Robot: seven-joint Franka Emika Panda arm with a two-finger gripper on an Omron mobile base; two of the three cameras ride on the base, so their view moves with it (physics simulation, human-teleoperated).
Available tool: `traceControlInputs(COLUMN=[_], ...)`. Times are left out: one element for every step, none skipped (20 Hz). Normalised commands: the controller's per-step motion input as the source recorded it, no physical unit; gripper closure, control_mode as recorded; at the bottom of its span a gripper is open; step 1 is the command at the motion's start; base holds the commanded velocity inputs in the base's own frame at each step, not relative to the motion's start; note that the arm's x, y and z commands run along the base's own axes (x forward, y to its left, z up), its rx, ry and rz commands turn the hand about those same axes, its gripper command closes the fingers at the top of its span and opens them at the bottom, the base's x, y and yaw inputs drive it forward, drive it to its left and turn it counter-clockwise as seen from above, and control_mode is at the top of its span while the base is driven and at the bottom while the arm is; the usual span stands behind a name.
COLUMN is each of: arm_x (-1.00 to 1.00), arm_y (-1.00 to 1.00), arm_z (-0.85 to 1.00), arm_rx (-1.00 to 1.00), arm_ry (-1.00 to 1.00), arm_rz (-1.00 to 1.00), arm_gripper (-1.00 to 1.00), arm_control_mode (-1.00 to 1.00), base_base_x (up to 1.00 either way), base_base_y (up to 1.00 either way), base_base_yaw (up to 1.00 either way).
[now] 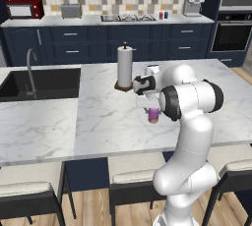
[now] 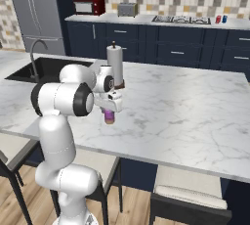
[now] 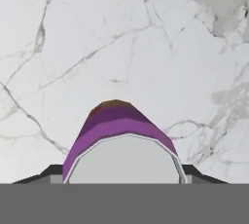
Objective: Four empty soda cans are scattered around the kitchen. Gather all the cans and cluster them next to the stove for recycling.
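The hand [image 1: 153, 111] is closed around the purple soda can [image 1: 153, 116], which stands upright on the marble island counter [image 1: 113, 117], near the paper-towel roll [image 1: 124, 68]; the stove [image 1: 128, 18] sits well apart behind.

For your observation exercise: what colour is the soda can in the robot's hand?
Purple, with a silvery top. The soda can shows best in the hand view.

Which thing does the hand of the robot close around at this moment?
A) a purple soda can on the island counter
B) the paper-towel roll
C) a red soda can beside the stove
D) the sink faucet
A: the hand comes down over the purple soda can on the island counter, with a finger on each side of it in the hand view.
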Motion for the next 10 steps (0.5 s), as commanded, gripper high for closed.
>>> traceControlInputs(arm_x=[-0.34, -0.38, -0.38, -0.43, -0.45, -0.5, -0.52, -0.53, -0.52, -0.54], arm_y=[-0.12, -0.13, -0.11, -0.12, -0.12, -0.11, -0.11, -0.11, -0.12, -0.12], arm_z=[0.39, 0.42, 0.41, 0.4, 0.37, 0.35, 0.32, 0.32, 0.32, 0.31], arm_rx=[0.03, 0.04, 0.05, 0.07, 0.07, 0.06, 0.06, 0.05, 0.05, 0.01], arm_ry=[0.0, 0.0, 0.0, 0.0, 0.0, 0.0, 0.0, 0.0, 0.0, 0.0], arm_rz=[0.0, 0.0, 0.0, 0.0, 0.0, 0.0, 0.0, 0.0, 0.0, 0.0], arm_gripper=[1.0, 1.0, 1.0, 1.0, 1.0, 1.0, 1.0, 1.0, 1.0, 1.0], arm_control_mode=[-1.0, -1.0, -1.0, -1.0, -1.0, -1.0, -1.0, -1.0, -1.0, -1.0], base_base_x=[0.0, 0.0, 0.0, 0.0, 0.0, 0.0, 0.0, 0.0, 0.0, 0.0], base_base_y=[0.0, 0.0, 0.0, 0.0, 0.0, 0.0, 0.0, 0.0, 0.0, 0.0], base_base_yaw=[0.0, 0.0, 0.0, 0.0, 0.0, 0.0, 0.0, 0.0, 0.0, 0.0])
